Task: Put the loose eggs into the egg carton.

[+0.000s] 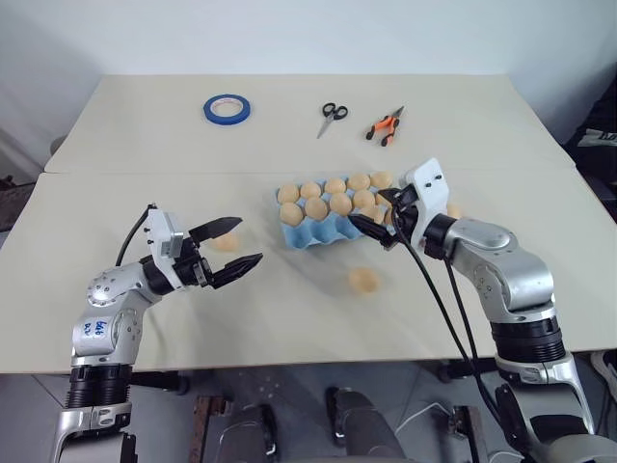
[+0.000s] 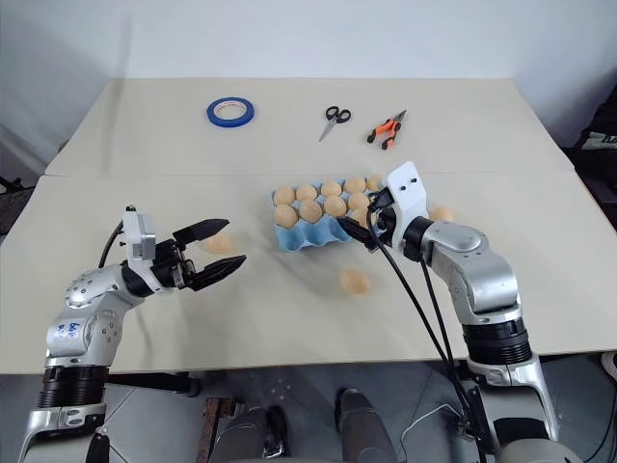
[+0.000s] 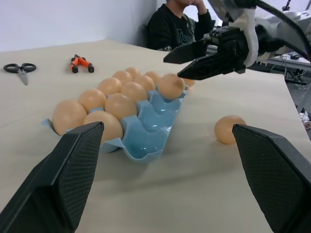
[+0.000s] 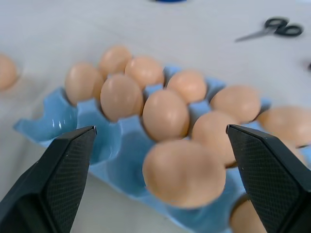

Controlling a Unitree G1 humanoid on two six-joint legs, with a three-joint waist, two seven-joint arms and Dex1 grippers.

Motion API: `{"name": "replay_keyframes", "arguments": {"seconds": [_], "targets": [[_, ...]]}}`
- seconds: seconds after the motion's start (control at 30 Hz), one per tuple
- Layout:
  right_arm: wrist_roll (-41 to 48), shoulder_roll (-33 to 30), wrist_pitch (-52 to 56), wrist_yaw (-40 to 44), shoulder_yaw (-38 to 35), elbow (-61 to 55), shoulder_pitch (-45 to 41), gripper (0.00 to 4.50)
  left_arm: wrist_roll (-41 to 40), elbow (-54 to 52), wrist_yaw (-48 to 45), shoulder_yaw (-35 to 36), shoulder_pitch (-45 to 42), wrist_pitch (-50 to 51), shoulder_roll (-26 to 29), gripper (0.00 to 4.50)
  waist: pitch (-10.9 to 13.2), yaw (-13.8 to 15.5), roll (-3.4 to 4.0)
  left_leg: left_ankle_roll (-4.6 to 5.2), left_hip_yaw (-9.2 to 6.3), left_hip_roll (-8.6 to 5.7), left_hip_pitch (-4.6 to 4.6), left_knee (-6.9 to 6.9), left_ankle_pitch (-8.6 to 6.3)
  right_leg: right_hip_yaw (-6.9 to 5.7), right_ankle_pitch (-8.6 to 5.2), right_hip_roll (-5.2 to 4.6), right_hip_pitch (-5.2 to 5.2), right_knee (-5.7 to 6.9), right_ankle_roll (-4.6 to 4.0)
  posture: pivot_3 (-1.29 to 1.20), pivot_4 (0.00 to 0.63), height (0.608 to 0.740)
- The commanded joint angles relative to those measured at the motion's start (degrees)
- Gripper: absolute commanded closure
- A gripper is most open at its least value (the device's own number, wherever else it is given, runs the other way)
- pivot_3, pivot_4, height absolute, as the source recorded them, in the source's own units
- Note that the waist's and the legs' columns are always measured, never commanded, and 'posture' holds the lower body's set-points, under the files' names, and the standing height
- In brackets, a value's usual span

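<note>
**Pincers spread over an egg tray on the table**

The left pincer hangs low over the pale table, its arm bent at the elbow and reaching in from the left, its two black fingers spread apart and holding nothing. One loose egg lies on the table and shows between its fingers.

To the right of it, near the middle of the table, sits the light blue egg carton. Its two back rows are filled with tan eggs, at least ten in all, while most of the front-row cups stand bare. A second loose egg rests on the table just in front of the carton.

The right pincer reaches in from the right over the carton's near right corner, wrist angled down and to the left, its fingers apart. An egg shows between them at the carton's front row, with neither pad touching it. A third loose egg lies behind that wrist.

On the far side of the table lie one roll of blue tape, one pair of scissors and one pair of orange-handled pliers.
</note>
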Motion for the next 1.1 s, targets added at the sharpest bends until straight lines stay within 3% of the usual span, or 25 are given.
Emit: {"name": "replay_keyframes", "arguments": {"seconds": [0.03,0.33,0.57,0.77,0.97,1.1], "targets": [[0.03,-1.22,-0.68,-0.51,-2.65,-1.18,-0.15,0.01,-0.92,-0.23,-0.38,0.41,-1.85,-1.29,-0.11,0.0,0.0,0.0,0.0,0.0,0.0,-0.01,0.0,-0.01,0.0,0.01,0.0,-0.01,0.0,0.0,0.0,0.0,0.15,0.74],[1.11,-2.23,-1.12,-1.3,-6.88,-2.97,2.2,0.01,-0.94,0.06,-0.7,0.35,-2.44,-1.16,-0.14,0.0,0.0,0.02,0.0,0.09,0.01,0.01,0.0,-0.03,0.06,0.01,0.0,0.02,0.0,-0.03,0.0,0.0,0.15,0.74],[10.96,-12.27,-4.64,12.38,-22.32,-15.89,22.68,0.01,-1.15,-0.28,-0.86,1.34,-1.12,-0.84,0.93,0.0,0.0,1.71,0.0,0.33,-0.01,0.03,-0.04,-0.07,-0.05,-0.16,0.0,0.01,0.06,-0.27,0.01,0.0,0.15,0.74],[13.17,-13.98,-11.64,19.81,-31.26,-15.88,37.74,0.01,-0.71,1.11,-0.94,0.78,-2.26,-1.11,0.4,0.0,-0.01,1.61,-0.02,0.23,0.08,-0.01,0.12,0.05,-0.21,-0.13,0.05,-0.02,0.26,-0.33,0.1,0.0,0.15,0.74],[13.09,-13.2,-16.18,19.8,-32.91,-13.81,40.37,0.01,-0.49,2.79,-1.48,0.28,-3.6,-1.6,0.27,0.0,-0.01,1.31,-0.03,0.3,0.08,-0.02,0.22,0.12,-0.08,-0.07,0.08,-0.02,0.36,-0.34,-0.16,0.0,0.15,0.74],[10.51,-12.33,-18.39,15.55,-31.16,-11.26,37.83,0.01,-0.4,3.25,-1.71,0.15,-3.97,-1.77,0.2,0.0,-0.01,1.39,-0.03,0.3,0.07,-0.05,0.22,0.12,-0.05,-0.06,0.07,-0.07,0.37,-0.34,-0.2,0.0,0.15,0.74]]}}
